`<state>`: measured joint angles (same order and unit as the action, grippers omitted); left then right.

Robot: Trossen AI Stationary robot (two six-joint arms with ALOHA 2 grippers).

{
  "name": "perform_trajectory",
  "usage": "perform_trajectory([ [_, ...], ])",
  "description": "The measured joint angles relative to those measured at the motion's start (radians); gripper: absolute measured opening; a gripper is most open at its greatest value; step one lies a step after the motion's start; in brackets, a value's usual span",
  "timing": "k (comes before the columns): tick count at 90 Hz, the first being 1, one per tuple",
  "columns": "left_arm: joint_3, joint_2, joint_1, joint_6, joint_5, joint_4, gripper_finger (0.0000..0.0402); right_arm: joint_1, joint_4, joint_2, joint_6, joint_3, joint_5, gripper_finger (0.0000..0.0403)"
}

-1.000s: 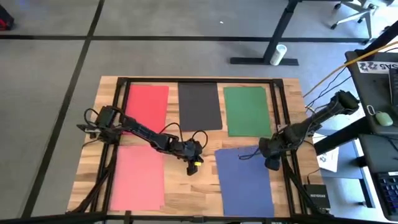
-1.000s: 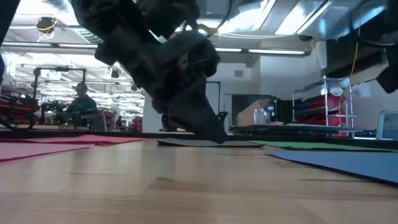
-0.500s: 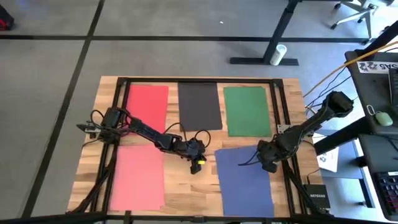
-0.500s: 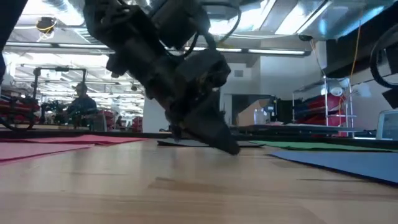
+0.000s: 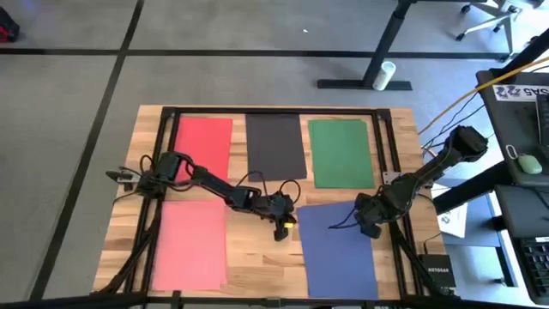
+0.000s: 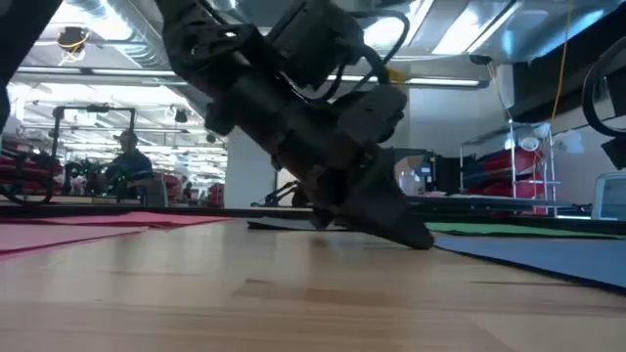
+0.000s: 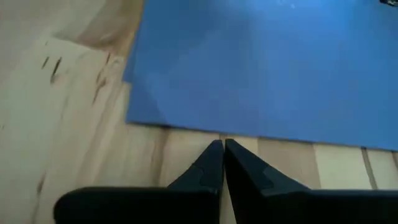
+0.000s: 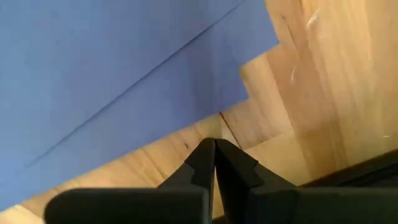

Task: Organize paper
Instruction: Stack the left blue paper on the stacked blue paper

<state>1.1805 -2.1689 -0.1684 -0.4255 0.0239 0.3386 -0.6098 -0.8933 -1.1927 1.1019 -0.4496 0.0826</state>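
Five sheets of paper lie flat on the wooden table: red [image 5: 203, 146], black [image 5: 275, 146] and green [image 5: 341, 153] along the far side, pink [image 5: 190, 245] and blue [image 5: 336, 249] nearer. My left gripper [image 5: 281, 225] is shut and low over bare wood, its tips [image 7: 222, 144] just short of the blue sheet's left edge [image 7: 186, 124]. My right gripper [image 5: 369, 225] is shut too. It stands by the blue sheet's far right corner [image 8: 261, 37], with its tips [image 8: 214, 143] over wood just off the sheet. My left gripper slants down from the table's left, its shut tips [image 6: 421, 240] at the height of the tabletop beside the blue sheet [image 6: 548, 256]. Whether they touch the wood, I cannot tell. My right gripper's tips are close over the wood; I cannot tell whether they touch it.
A black frame [image 5: 274, 110] runs around the table's far side and down both sides, where the arms are mounted. Bare wood lies between the pink and blue sheets [image 5: 262, 266]. A desk with a mouse and equipment [image 5: 523, 163] stands beyond the right edge.
My left gripper has moved along the table toward its right edge, staying low and shut, and now stands right by the blue sheet's left edge. The sheets lie as before.
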Motion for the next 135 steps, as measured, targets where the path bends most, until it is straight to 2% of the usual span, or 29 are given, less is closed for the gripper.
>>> perform_trajectory([
  [63,0.001,-0.005,0.040,0.093,0.005,0.004,0.0000,0.000,0.059,0.000,0.001,0.001,-0.090,0.0000],
  [135,0.000,-0.006,0.050,0.105,0.007,0.009,0.0000,0.001,0.115,-0.001,0.024,0.002,-0.216,0.0000],
])
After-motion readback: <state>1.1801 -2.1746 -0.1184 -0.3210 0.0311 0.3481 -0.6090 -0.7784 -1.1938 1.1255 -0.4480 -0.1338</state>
